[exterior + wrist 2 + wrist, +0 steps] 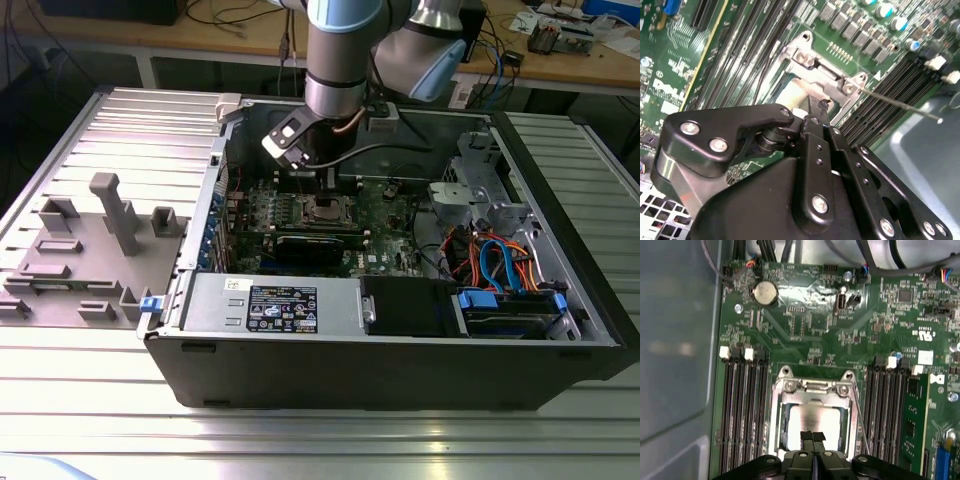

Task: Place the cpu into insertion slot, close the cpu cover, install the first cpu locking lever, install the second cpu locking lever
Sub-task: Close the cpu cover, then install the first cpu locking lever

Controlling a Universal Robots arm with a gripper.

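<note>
The tool (813, 436) has its two fingertips pressed together with nothing between them. It hangs right over one edge of the cpu (812, 415), and I cannot tell whether it touches. The cpu lies flat in the insertion slot (784, 427), with the cpu cover (776, 405) down around it (the shiny top shows through the window). A thin locking lever (862, 420) runs just beside the cover.

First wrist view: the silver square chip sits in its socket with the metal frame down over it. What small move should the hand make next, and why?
Probably shift the black hand sideways onto the thin wire lever beside the silvery cpu cover and press it down. The hand is shut above the dull silver cpu, and the lever appears loose, not hooked.
</note>
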